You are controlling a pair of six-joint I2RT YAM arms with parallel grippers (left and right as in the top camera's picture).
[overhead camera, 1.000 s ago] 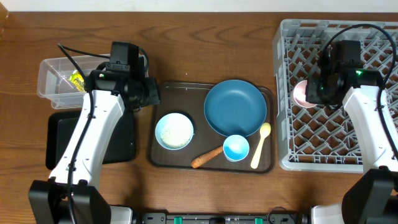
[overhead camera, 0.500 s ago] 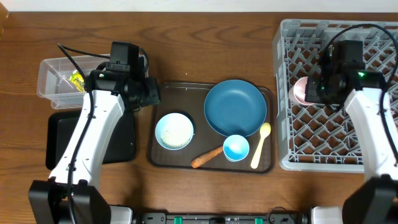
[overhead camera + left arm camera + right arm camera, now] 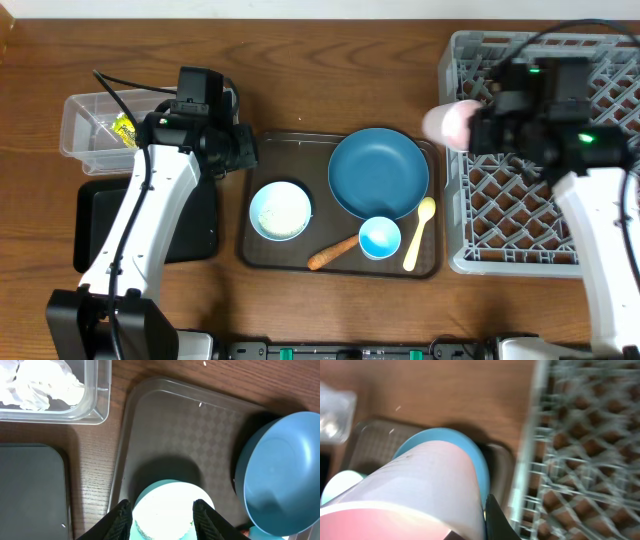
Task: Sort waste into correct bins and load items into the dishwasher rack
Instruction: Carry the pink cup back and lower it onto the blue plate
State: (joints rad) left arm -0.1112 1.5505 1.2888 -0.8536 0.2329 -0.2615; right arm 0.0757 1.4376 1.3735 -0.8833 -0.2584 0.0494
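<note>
Brown serving tray (image 3: 292,156) (diamond-textured floor), mid-table; wood-grain table (image 3: 340,70) beneath

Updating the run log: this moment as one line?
right gripper: shut on pink cup, over rack's left wall | left gripper: part open, over tray's back-left edge | plate, blue cup, spoon, carrot: on tray

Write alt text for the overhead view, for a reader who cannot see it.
The right gripper holds a pink cup over the grey dishwasher rack's left edge. A brown tray in the middle holds a dark-blue plate, pale-blue bowl, blue cup, spoon and carrot piece; a clear tub and black tray sit at left.
</note>
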